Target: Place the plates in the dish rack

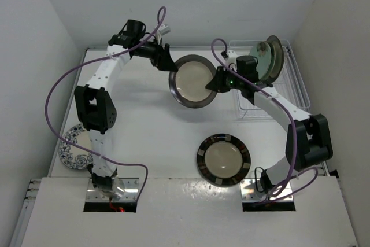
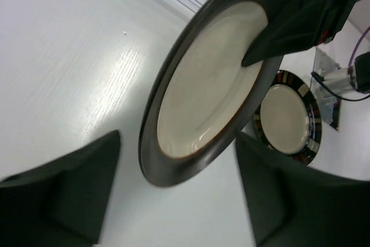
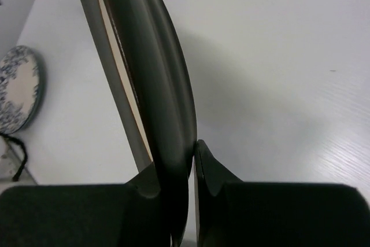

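The cream round plate with a dark-grey rim [image 1: 193,81] hangs between the 2 arms, above the middle of the white tabletop [image 1: 150,137], tilted with its cream face turned up. The right claw [image 3: 176,157] is pressed together on its rim: in the right wrist view the 2 fingers pinch the dark edge from both sides, and the plate stands up edge-on from them. The left claw [image 2: 178,137] is spread. Its fingers stand on either side of the plate's left edge, and I see no contact with it there.

In my judgement the plate is now carried by the right arm alone, and this arm is also the nearer one to the goal. The clear-white wire dish rack [image 1: 298,93] lies to the right of the plate, behind the right wrist, at the far right of the tabletop. A mint-green plate [image 1: 267,59] and 1 more plate behind it stand on edge at the far end of the rack. The held plate would therefore have to travel right, turn upright and go down between free prongs nearer than these 2.

A black-banded plate [image 1: 223,159] lies flat close to the right base. A blue-floral white plate [image 1: 75,146] lies near the left base, partly under the left arm.
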Tool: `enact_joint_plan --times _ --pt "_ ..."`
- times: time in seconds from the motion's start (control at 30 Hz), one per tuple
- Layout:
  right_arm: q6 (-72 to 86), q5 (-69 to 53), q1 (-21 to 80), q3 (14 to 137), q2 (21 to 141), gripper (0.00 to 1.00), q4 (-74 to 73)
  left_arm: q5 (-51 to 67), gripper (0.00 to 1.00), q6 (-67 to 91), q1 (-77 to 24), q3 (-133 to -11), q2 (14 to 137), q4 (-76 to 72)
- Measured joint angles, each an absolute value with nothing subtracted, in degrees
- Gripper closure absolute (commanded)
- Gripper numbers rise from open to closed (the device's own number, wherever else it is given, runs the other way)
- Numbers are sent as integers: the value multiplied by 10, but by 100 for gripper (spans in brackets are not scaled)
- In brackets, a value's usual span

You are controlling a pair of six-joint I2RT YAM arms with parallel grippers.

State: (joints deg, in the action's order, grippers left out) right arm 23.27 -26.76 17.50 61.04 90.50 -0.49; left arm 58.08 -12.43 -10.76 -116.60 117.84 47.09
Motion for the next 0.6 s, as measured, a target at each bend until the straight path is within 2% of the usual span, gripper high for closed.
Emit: enact_joint_plan --times 0.03,0.13,0.27,0.43,0.6 --pt "226 -258 170 611 897 100 -19 578 0 -118 -108 -1170 1178 470" --pt "205 -230 146 648 884 100 -82 558 0 -104 -108 -1185 1178 470" --pt "175 -190 92 759 881 100 -148 526 0 -91 -91 -1194 1177 460" --pt "118 -94 -6 857 834 100 -145 503 0 -79 -52 -1189 1176 455" --pt "36 39 -93 864 778 100 -100 489 0 -76 -29 -1153 1158 453"
